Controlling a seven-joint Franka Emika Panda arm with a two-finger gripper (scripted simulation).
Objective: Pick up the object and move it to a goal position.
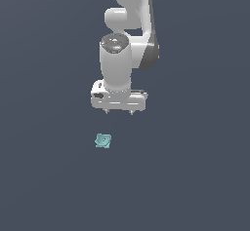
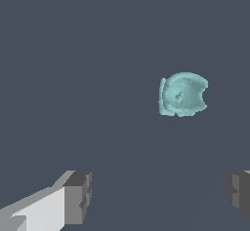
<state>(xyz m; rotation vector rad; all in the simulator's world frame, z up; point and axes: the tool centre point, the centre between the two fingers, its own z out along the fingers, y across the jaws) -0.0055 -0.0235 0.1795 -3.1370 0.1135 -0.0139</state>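
The object (image 1: pixel 103 141) is a small teal lumpy piece with wavy edges. It lies on the dark grey floor, below my gripper and a little toward the exterior view's left. It also shows in the wrist view (image 2: pixel 181 94), ahead of the fingers and apart from them. My white gripper (image 1: pixel 118 113) points straight down, clear above the floor. It is open and empty, with its two dark fingertips (image 2: pixel 78 197) spread wide apart.
A plain dark grey surface (image 1: pixel 195 176) fills both views. The white arm (image 1: pixel 129 10) rises behind the gripper and leaves the exterior view at its top edge. No goal marker shows.
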